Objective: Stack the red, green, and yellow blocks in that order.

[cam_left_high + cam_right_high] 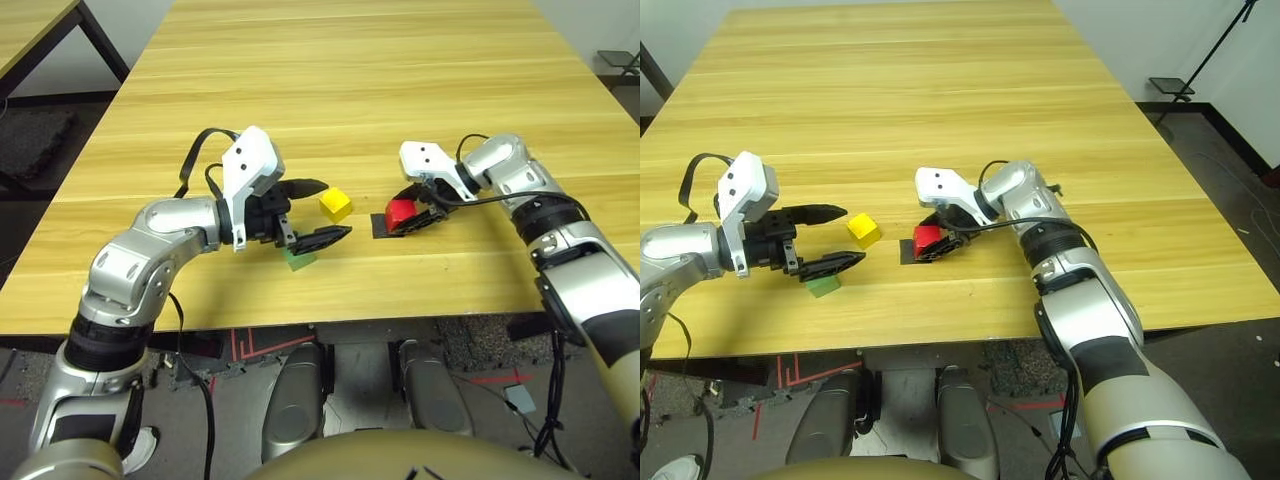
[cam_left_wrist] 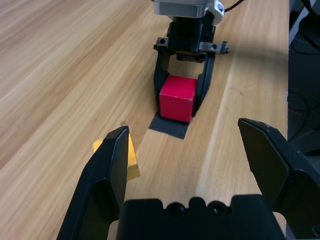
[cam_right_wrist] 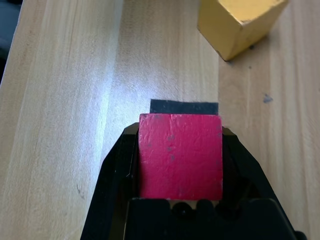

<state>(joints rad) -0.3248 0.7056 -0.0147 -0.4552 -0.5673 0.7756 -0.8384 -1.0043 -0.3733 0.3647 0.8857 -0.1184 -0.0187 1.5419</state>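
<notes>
The wooden table lies bare across the upper frame, and everything crowds near its front edge. At centre left the left gripper is spread wide, grasping nothing, above the green block; the right gripper, centre right, clamps the red block over the black patch. The yellow block sits free between the grippers.

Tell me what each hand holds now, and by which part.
The right hand holds the red block by two opposite side faces, over the black patch. The left hand is open and holds nothing.
</notes>
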